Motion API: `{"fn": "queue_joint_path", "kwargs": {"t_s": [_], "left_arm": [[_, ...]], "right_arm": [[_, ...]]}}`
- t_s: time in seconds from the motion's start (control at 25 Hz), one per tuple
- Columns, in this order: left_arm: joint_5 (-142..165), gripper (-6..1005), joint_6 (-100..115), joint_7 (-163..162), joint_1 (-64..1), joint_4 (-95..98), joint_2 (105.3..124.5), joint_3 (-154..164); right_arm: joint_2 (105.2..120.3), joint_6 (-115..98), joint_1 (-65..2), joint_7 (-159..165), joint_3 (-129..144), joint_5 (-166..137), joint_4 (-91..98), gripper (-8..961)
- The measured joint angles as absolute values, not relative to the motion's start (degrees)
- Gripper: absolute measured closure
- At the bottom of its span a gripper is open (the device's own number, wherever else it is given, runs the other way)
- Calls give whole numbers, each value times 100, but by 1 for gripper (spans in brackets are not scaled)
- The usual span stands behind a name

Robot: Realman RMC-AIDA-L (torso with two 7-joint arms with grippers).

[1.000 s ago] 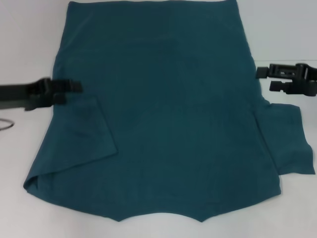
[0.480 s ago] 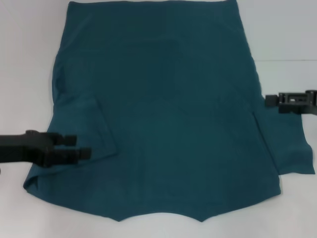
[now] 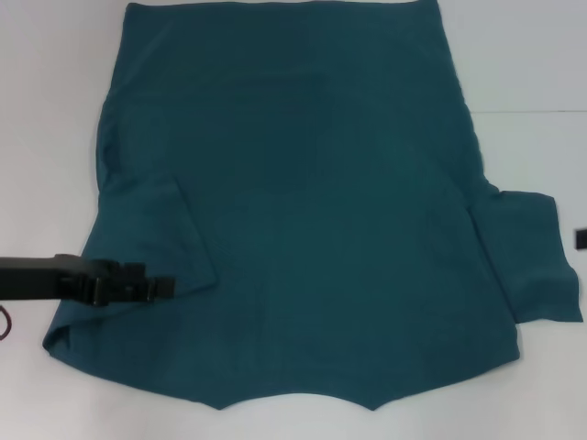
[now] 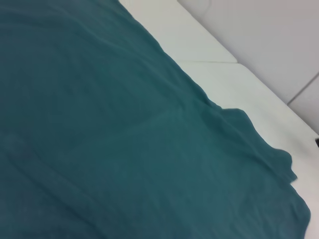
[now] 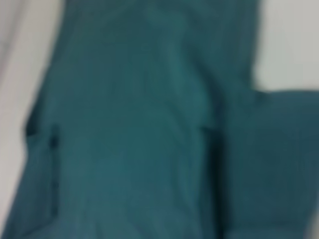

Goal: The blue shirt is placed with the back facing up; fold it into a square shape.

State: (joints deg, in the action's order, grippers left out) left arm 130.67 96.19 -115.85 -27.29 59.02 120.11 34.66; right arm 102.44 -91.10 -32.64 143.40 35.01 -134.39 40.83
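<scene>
Left black gripper (image 3: 158, 288) low over folded-in left sleeve, fingers open, nothing visibly clamped. Large teal-blue soft T-shirt (image 3: 312, 202) spreads toward 3 o'clock on white table (image 3: 55, 110), long axis 12–6. Right gripper (image 3: 581, 238) barely in view, state unreadable. Left arm nearer.

Lab-like test bench: plain white table (image 3: 55, 110), bare white wall (image 4: 279, 35).

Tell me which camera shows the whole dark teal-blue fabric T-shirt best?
The head view: the dark teal-blue fabric T-shirt lies there almost whole, one sleeve folded in, one spread out. The left wrist view shows only one stretch and its edge; the right wrist view shows a blurred part.
</scene>
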Motion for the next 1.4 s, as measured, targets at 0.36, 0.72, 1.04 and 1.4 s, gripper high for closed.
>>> {"fn": "queue_joint_path", "kwargs": {"t_s": [0.36,0.72,1.04,1.4], "left_arm": [[13070,272,9266,-11651,-2823,5667,12015,3471],[13070,272,9174,-11667,-2821,5616,12015,3472],[13069,273,9032,-11728,-2821,5616,12059,3472],[13069,272,9010,-11732,-2826,5616,12068,3472]], "right_arm": [[10417,-8849,-3108,14114,3393,-13697,4148,40],[10644,-8307,-3094,14102,3355,-13734,4033,40],[10647,-8061,-3100,14421,3332,-13742,3779,40],[10722,-7834,-3191,14386,3331,-13717,3634,39]]}}
